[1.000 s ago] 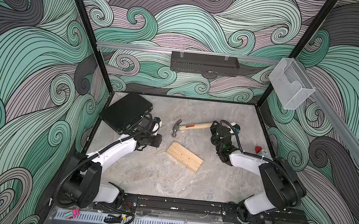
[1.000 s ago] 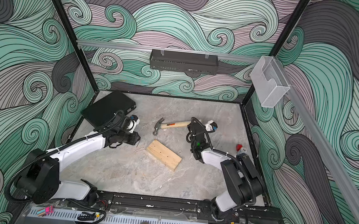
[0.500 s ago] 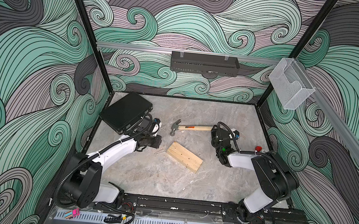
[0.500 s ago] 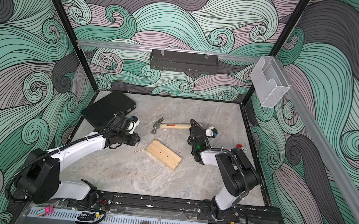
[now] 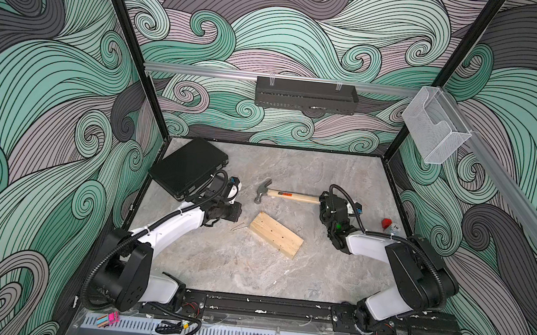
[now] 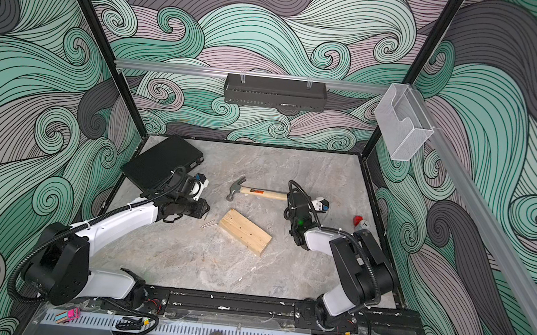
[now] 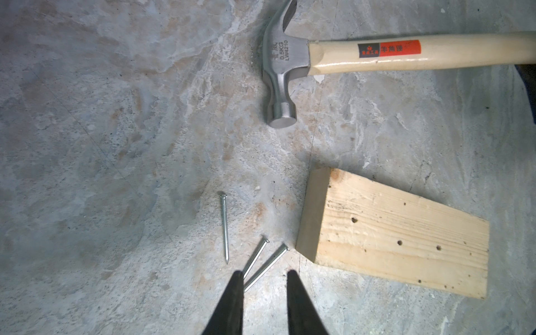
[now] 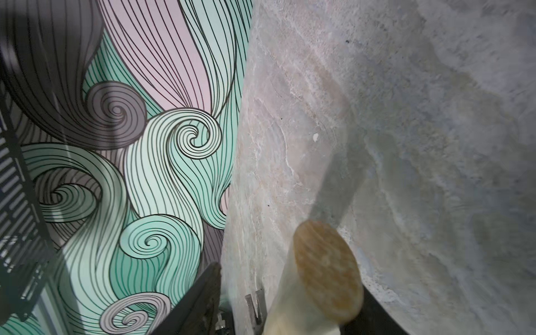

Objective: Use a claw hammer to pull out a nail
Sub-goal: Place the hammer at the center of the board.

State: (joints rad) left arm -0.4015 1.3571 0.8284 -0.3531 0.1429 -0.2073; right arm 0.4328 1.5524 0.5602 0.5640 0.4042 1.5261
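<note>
Both top views high in front, looking down on the surface (image 5: 250, 274), left wrist view close over the claw hammer (image 7: 362, 55), right wrist view nearer, at its handle end, facing the wall (image 8: 130, 145)

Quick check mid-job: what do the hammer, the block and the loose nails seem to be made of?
Claw hammer with long pale handle: head looks like polished grey steel, shiny with stamped lettering; handle looks like varnished wood, glossy, grain at its butt. Pale rectangular block: unfinished softwood, perhaps pine, matt with grain lines and small holes. Three thin silvery nails: bright metal, probably plated steel.
</note>
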